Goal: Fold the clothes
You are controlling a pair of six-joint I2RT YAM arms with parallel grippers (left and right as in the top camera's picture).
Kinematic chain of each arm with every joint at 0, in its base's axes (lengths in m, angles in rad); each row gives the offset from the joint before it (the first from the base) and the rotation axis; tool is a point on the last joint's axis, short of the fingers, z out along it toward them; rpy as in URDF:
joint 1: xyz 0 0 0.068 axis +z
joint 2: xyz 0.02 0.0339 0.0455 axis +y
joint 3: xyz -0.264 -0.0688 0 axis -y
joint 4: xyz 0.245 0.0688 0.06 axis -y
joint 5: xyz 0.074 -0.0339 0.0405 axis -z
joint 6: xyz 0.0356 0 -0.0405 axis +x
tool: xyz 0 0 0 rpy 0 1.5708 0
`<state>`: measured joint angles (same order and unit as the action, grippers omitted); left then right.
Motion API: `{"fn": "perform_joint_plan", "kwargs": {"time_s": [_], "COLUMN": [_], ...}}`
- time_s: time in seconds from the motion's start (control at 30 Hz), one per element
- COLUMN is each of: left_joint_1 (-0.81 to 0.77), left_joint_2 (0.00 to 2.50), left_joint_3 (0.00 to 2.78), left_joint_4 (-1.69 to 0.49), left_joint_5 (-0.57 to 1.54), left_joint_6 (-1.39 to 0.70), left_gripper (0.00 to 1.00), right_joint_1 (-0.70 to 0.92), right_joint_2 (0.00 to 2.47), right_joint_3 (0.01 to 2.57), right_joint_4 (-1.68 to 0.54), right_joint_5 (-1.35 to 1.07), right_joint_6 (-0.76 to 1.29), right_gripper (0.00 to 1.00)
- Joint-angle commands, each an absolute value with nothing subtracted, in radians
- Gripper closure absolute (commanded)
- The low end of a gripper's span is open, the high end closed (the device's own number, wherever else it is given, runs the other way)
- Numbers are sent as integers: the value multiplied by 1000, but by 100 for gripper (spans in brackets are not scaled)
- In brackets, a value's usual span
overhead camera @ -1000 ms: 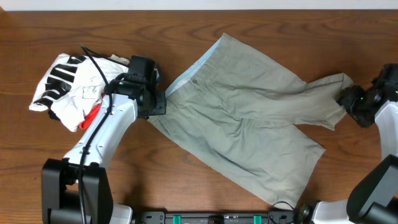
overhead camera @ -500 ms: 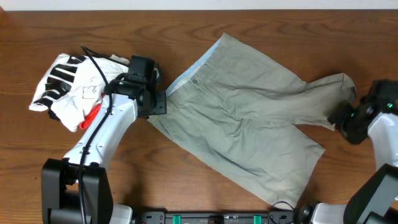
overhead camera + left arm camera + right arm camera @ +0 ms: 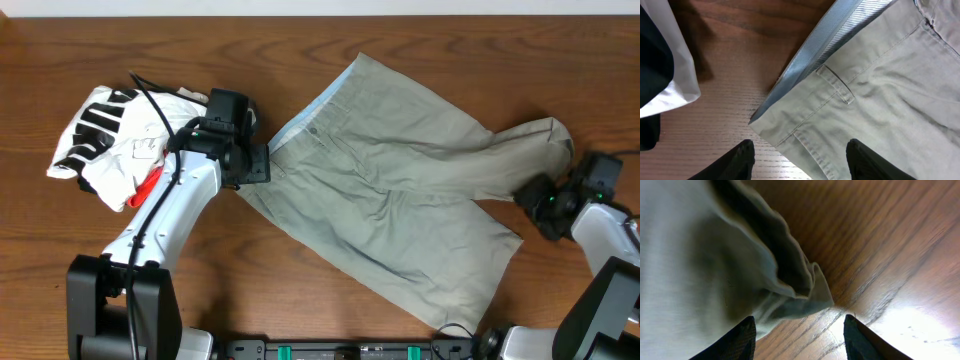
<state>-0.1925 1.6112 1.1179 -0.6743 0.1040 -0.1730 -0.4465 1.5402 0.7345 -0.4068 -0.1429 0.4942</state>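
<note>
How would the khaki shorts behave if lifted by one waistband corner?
Probably floppy: the shorts lie flat with soft creases, so they would likely sag from a lifted corner. Pushed, the leg hem would probably bunch rather than slide; it looks rumpled there.

The shorts are a plain, pale khaki grey-green, with a light blue waistband lining in fine stripes. The bench is reddish-brown with wood grain. The bundled garment is white with black stripes and red trim.
</note>
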Motion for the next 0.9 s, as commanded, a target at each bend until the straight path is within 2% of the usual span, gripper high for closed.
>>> {"fn": "perform_joint_plan", "kwargs": {"time_s": [0.0, 0.13, 0.27, 0.33, 0.4, 0.6, 0.67, 0.87], "left_joint_1": [-193, -193, -193, -193, -193, -193, -193, -193], "left_joint_2": [1611, 1611, 1611, 1611, 1611, 1611, 1611, 1611], "left_joint_3": [1123, 1123, 1123, 1123, 1123, 1123, 1123, 1123], "left_joint_4": [-675, -675, -679, -682, -684, -685, -685, -691], "left_joint_5": [93, 93, 93, 93, 93, 93, 93, 93], "left_joint_6": [-175, -175, -175, -175, -175, -175, -175, -175], "left_gripper": [38, 39, 38, 38, 38, 38, 38, 38], "right_joint_1": [-441, -442, -442, -442, -442, -442, -442, -442], "right_joint_2": [1545, 1545, 1546, 1548, 1553, 1580, 1594, 1573], "right_joint_3": [705, 705, 702, 699, 690, 645, 644, 662], "right_joint_4": [-370, -329, -324, -317, -318, -263, -244, -213], "right_joint_5": [-160, -153, -115, -113, -112, -112, -112, -183], "right_joint_6": [540, 558, 599, 599, 598, 599, 598, 536], "right_gripper": [46, 50, 62, 62, 58, 58, 65, 97]}}
